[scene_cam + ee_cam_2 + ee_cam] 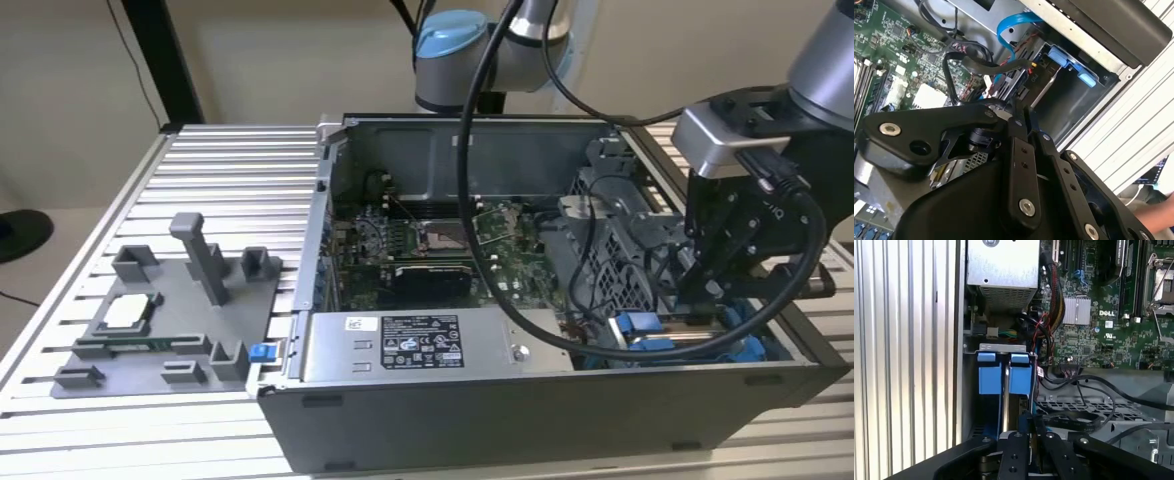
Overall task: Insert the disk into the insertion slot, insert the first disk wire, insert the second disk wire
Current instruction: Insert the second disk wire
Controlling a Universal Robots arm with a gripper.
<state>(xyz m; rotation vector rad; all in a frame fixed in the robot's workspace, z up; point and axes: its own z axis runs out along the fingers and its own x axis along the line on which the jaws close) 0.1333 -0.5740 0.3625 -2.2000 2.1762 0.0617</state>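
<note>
In the first wrist view, the black two-fingered gripper point(1021, 440) stood pressed together over the blue-framed silver disk point(1004, 380), seated in the grey metal insertion slot point(1000, 347). The disk looked stiff, heavy and fragile. Its blue frame edges seemed the safest hold.

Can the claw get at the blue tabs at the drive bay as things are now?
Probably yes. In the first wrist view the claw sits just before the blue tabs with no wire between them; the black cables run beside, over the metal tray.
</note>
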